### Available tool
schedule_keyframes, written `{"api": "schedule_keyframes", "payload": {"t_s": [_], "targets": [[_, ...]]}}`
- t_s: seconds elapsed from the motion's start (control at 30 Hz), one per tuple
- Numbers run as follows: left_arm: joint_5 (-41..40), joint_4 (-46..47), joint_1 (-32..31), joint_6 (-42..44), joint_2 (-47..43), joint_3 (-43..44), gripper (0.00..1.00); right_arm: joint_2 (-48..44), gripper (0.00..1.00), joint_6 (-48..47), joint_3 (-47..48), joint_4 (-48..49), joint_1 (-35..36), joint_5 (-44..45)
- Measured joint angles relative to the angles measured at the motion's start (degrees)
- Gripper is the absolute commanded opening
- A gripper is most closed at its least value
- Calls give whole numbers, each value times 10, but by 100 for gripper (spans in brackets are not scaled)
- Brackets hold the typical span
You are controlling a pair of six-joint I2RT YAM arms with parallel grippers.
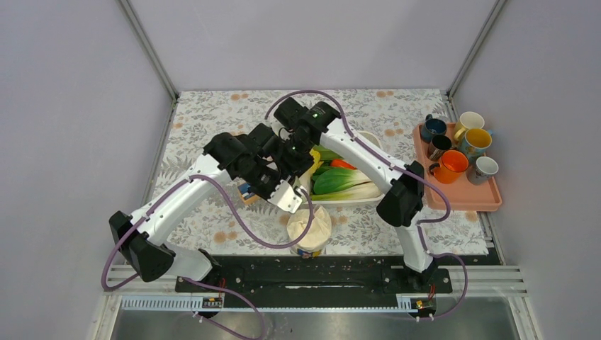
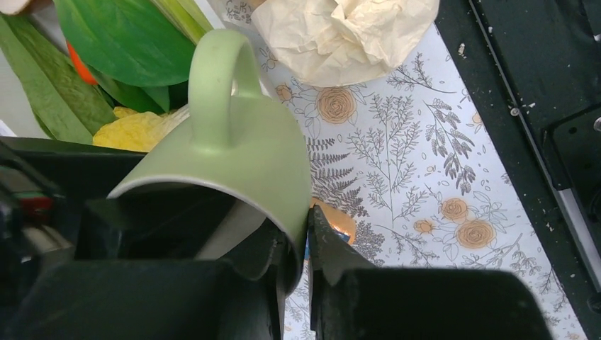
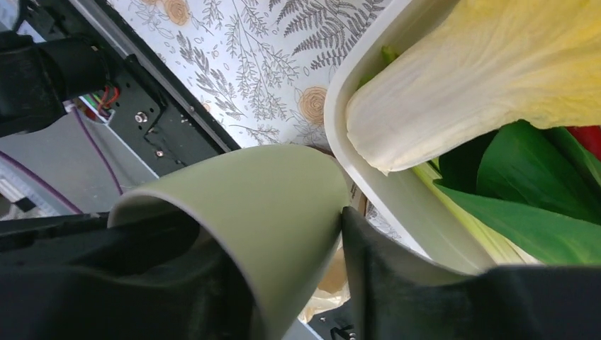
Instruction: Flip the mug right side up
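Observation:
A pale green mug (image 2: pixel 234 159) is held in the air by my left gripper, lying tilted with its handle (image 2: pixel 216 78) pointing up in the left wrist view. My left gripper (image 2: pixel 301 237) is shut on the mug's wall at the rim, one finger inside and one outside. My right gripper (image 3: pixel 334 237) is closing on the same mug (image 3: pixel 269 195), also across its wall at the rim. In the top view the two grippers (image 1: pixel 282 166) meet left of the white tray, and they hide the mug.
A white tray (image 1: pixel 369 137) of vegetables lies just right of the grippers. A crumpled paper wad (image 1: pixel 310 227) sits near the front. A pink tray (image 1: pixel 464 195) with several mugs stands at the right. A small orange and blue object (image 1: pixel 246 192) lies under the left arm.

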Motion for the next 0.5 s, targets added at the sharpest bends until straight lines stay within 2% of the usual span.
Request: {"api": "schedule_keyframes", "payload": {"t_s": [0.07,0.1,0.17,0.27,0.4,0.5], "targets": [[-4,6,0,-8,1,2,0,15,5,-7,16,-10,7,15],[-4,9,1,-13,1,5,0,19,0,-15,20,-16,14,36],[-5,16,0,-33,2,11,16,25,0,-33,20,-25,29,79],[-14,16,-6,-61,2,11,48,21,0,-43,19,-21,38,107],[-30,71,-4,-130,-13,19,78,-17,0,-18,-40,17,16,149],[-36,92,-2,-174,-34,28,85,-61,0,-3,-107,53,-27,171]]}}
